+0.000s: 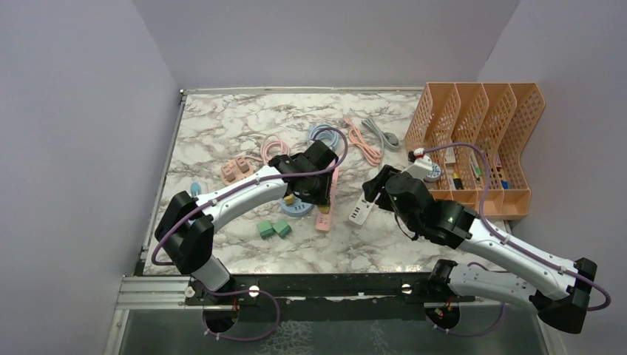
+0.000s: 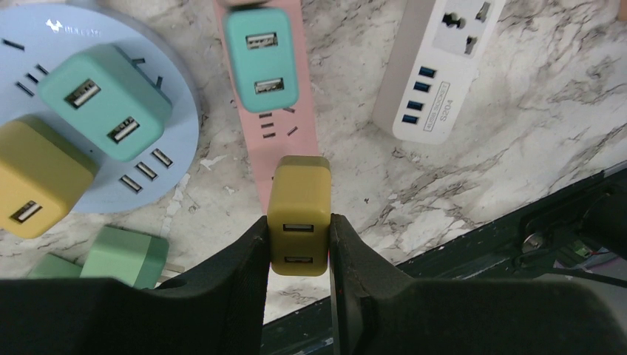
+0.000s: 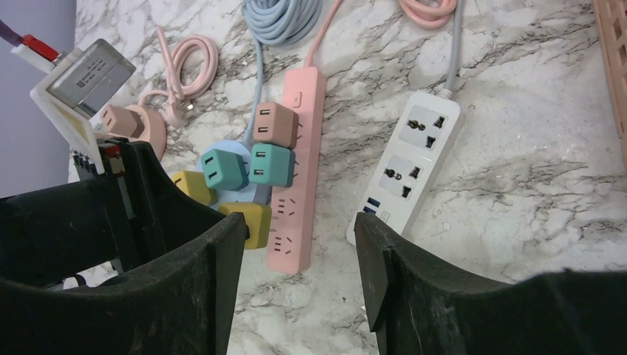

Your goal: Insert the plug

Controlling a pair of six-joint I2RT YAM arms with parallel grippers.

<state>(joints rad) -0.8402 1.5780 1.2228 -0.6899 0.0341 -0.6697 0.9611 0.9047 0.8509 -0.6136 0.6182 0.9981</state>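
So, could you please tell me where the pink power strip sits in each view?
Top external: pink power strip lies mid-table, slanted.
Left wrist: runs from the top edge down to the olive charger.
Right wrist: centre, running top to bottom.
Landmark: the white power strip, on its right in every view.

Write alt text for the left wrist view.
The left pincer grips an olive-yellow charger by the near end of a pink power strip that carries a teal charger. A round blue strip lies at left, a white strip at right, on the marble table.
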